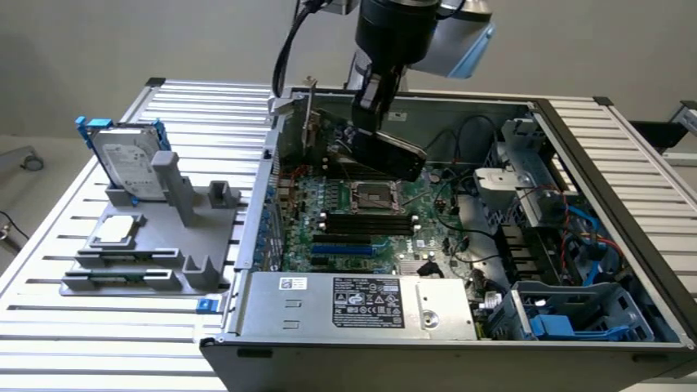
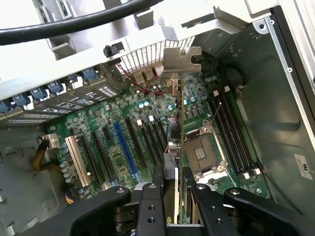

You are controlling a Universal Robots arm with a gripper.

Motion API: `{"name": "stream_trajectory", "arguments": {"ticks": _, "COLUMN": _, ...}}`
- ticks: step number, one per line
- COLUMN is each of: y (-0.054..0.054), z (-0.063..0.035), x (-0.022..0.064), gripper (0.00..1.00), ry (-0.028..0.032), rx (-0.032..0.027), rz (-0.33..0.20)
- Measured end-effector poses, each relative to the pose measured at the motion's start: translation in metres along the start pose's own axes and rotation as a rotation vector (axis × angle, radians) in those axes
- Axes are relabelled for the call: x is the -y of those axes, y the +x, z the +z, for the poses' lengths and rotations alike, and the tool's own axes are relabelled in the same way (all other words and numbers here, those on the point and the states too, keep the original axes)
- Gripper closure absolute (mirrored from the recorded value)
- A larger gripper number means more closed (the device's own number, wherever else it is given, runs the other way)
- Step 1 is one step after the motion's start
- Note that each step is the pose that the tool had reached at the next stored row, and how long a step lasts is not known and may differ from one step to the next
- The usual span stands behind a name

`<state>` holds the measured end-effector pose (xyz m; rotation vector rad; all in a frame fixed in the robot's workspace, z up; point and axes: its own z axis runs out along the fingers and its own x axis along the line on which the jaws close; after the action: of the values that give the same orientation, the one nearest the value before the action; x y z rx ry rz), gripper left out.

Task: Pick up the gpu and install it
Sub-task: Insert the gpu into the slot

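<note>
Slatted worktop (image 1: 65,343), open case (image 1: 326,339). Fingers (image 2: 150,206) clamped on gpu (image 1: 384,153), held edge-down over the board (image 1: 360,237). Install step in hand: card not seated, slot alignment outstanding.

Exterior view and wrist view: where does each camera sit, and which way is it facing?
Exterior view: off the arm, raised, looking down into the open computer case; the arm's wrist and pincer show.
Wrist view: on the wrist, looking past the pincer onto the motherboard.
Shared: the gpu clamped in the pincer, the motherboard and the CPU socket.
</note>
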<state>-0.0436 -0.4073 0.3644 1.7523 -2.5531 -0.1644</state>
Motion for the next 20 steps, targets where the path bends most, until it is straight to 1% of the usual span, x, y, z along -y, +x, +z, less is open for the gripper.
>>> {"name": "stream_trajectory", "arguments": {"ticks": 5, "y": 0.005, "z": -0.0009, "x": 0.0079, "gripper": 0.74, "ry": -0.0001, "rx": -0.0004, "rz": -0.006}}
{"name": "stream_trajectory", "arguments": {"ticks": 7, "y": 0.005, "z": -0.001, "x": 0.0092, "gripper": 0.74, "ry": -0.0003, "rx": -0.0017, "rz": -0.017}}
{"name": "stream_trajectory", "arguments": {"ticks": 14, "y": 0.005, "z": -0.0011, "x": 0.0093, "gripper": 0.74, "ry": -0.0035, "rx": -0.0137, "rz": -0.128}}
{"name": "stream_trajectory", "arguments": {"ticks": 20, "y": 0.0053, "z": -0.0012, "x": 0.0095, "gripper": 0.74, "ry": -0.0053, "rx": -0.0187, "rz": -0.182}}
